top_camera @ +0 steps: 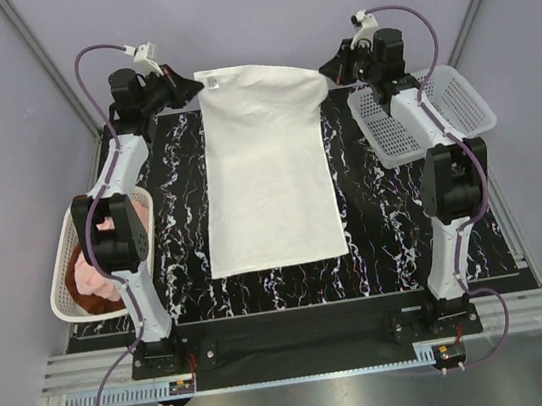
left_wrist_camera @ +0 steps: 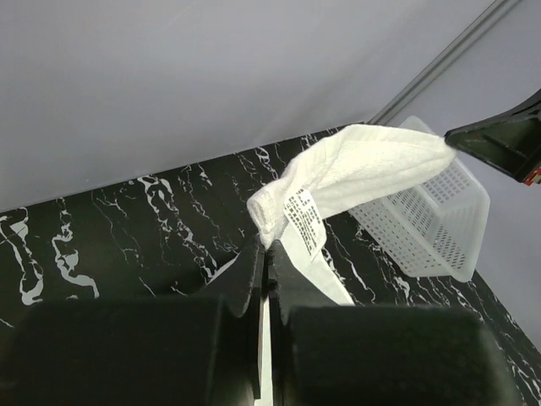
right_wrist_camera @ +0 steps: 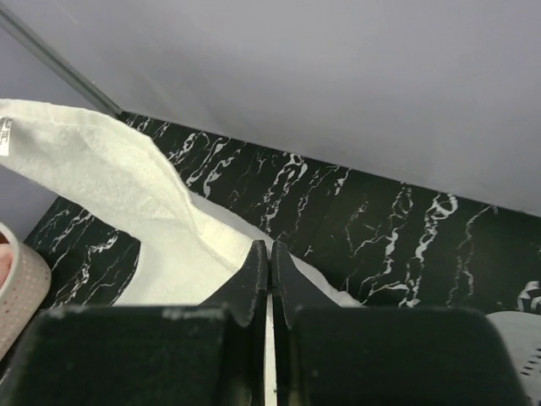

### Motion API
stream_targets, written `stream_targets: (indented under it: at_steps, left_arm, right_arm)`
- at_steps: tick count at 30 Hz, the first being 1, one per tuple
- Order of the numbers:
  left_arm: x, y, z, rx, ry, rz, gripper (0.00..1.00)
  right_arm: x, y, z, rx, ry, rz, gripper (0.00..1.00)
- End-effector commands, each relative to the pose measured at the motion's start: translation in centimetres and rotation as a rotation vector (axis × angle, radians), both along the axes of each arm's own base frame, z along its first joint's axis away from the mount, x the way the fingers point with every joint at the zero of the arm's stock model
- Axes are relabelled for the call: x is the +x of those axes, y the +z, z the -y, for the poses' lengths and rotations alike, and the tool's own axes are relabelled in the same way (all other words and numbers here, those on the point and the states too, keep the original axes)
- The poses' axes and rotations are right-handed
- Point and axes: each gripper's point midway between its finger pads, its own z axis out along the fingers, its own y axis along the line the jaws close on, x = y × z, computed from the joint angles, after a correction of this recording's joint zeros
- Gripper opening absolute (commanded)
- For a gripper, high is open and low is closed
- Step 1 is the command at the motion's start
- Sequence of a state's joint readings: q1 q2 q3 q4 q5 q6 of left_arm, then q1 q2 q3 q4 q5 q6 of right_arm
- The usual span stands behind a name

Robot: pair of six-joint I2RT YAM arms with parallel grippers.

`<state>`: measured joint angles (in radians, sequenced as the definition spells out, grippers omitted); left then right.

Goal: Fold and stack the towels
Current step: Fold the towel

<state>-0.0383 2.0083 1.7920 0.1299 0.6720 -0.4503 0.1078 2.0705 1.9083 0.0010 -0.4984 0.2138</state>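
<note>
The left gripper (left_wrist_camera: 266, 252) is pinched closed on one far corner of the white towel (top_camera: 267, 173), and the right gripper (right_wrist_camera: 269, 254) is closed on the other; the cloth stretches between them, raised at the far edge, smooth and long, its near end lying flat on the black marbled table (top_camera: 378, 248); the pale pink towel (top_camera: 88, 277) and rust-brown towel (top_camera: 88, 304) sit crumpled in the left mesh basket (top_camera: 59, 293); all three views show the sewn care label (left_wrist_camera: 304, 222) beside the held corner.

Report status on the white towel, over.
Both shut: left gripper and right gripper, each pinching a far corner. The white towel lies lengthwise, far edge lifted. Nothing in the way.
</note>
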Motion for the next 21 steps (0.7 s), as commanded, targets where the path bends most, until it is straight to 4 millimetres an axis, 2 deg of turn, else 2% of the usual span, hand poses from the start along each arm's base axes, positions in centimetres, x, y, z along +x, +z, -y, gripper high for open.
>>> stream_targets:
  at_steps: [1, 2, 4, 5, 6, 7, 8, 9, 10, 11, 12, 13, 14, 15, 16, 18, 20, 21]
  left_arm:
    - [0.0, 1.8, -0.9, 0.037, -0.031, 0.133, 0.00]
    - [-0.6, 1.4, -1.0, 0.045, -0.031, 0.131, 0.00]
    - [-1.2, 0.8, -1.2, 0.065, -0.029, 0.137, 0.00]
    - [-1.7, -0.4, -1.2, 0.072, -0.032, 0.114, 0.00]
    - [-2.1, 0.1, -1.3, 0.082, -0.028, 0.124, 0.00]
    - [-2.3, -0.3, -1.4, 0.091, -0.027, 0.113, 0.00]
    - [-2.8, -1.3, -1.5, 0.107, -0.031, 0.077, 0.00]
    - [-3.6, -1.8, -1.4, 0.112, -0.037, 0.056, 0.00]
    - [-4.3, -2.7, -1.4, 0.117, -0.048, 0.035, 0.00]
    - [-5.1, -3.0, -1.4, 0.126, -0.049, 0.028, 0.00]
    - [-6.6, -4.2, -1.6, 0.142, -0.047, 0.013, 0.00]
    - [-7.3, -4.2, -1.7, 0.147, -0.037, 0.023, 0.00]
    - [-7.7, -4.0, -1.8, 0.146, -0.029, 0.052, 0.01]
    - [-8.3, -4.5, -1.8, 0.145, -0.030, 0.041, 0.02]
    - [-9.3, -4.8, -1.8, 0.143, -0.033, 0.033, 0.02]
    - [-10.4, -5.5, -1.5, 0.144, -0.055, 0.001, 0.02]
    - [-11.9, -5.8, -1.5, 0.147, -0.064, -0.022, 0.01]
    - [-12.4, -5.8, -1.5, 0.152, -0.064, -0.026, 0.00]
  right_arm:
    - [-1.5, 1.2, -1.3, 0.055, 0.073, 0.067, 0.00]
    - [-2.0, 1.5, -1.3, 0.059, 0.077, 0.068, 0.00]
    - [-3.0, 0.8, -1.3, 0.064, 0.080, 0.040, 0.00]
    - [-3.4, 0.7, -1.1, 0.066, 0.077, 0.031, 0.00]
    - [-3.8, 0.5, -1.1, 0.067, 0.070, 0.022, 0.00]
    - [-4.4, -0.9, -0.9, 0.067, 0.059, -0.022, 0.00]
    - [-5.3, 0.1, -0.7, 0.068, 0.050, -0.011, 0.00]
    - [-5.7, -0.1, -0.4, 0.065, 0.030, -0.022, 0.00]
    - [-6.6, -1.4, -0.2, 0.057, 0.022, -0.060, 0.00]
    - [-7.6, -0.7, 0.1, 0.054, 0.014, -0.058, 0.00]
    - [-8.4, -0.8, 0.2, 0.052, 0.013, -0.067, 0.00]
    - [-9.5, -2.5, 0.2, 0.053, 0.014, -0.104, 0.00]
    - [-10.5, -1.9, 0.3, 0.062, 0.016, -0.098, 0.00]
    - [-11.3, -2.1, 0.0, 0.082, 0.030, -0.120, 0.00]
    - [-12.3, -3.7, -0.3, 0.089, 0.041, -0.161, 0.00]
    - [-14.1, -4.1, -1.5, 0.094, 0.071, -0.182, 0.00]
    - [-15.9, -5.3, -1.9, 0.088, 0.078, -0.212, 0.00]
    - [-16.8, -6.7, -2.3, 0.096, 0.079, -0.250, 0.00]
